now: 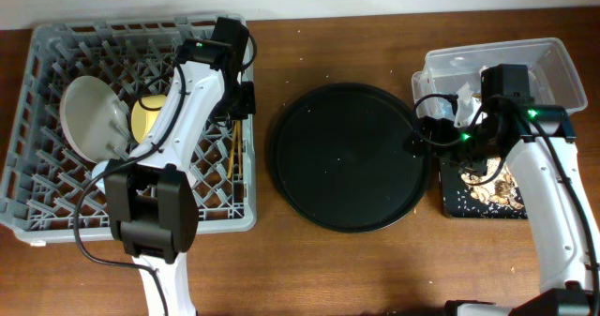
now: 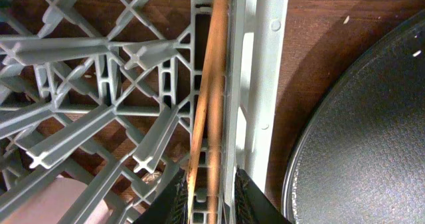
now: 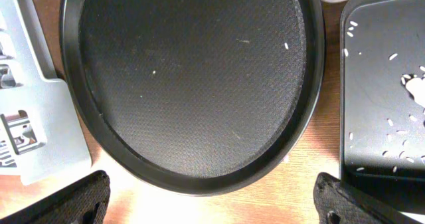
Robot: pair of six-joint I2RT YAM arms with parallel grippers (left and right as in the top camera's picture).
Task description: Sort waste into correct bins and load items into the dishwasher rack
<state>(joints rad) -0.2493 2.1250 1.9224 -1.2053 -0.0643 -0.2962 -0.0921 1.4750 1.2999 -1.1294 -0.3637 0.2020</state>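
Hemming in chopsticks — rack wall, round tray beyond.

Overhead: evenly lit, shadows soft | right wrist: glare noted on brown wooden table | left wrist: near edge blurred

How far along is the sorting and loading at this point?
Done: grey bowl and yellow bowl in the rack, tissue in the clear tub, scraps in the black tray. In hand: left hand straddles the chopsticks along the rack wall. Right hand open, empty. Left: unclear; cups, wrapper not clearly seen.
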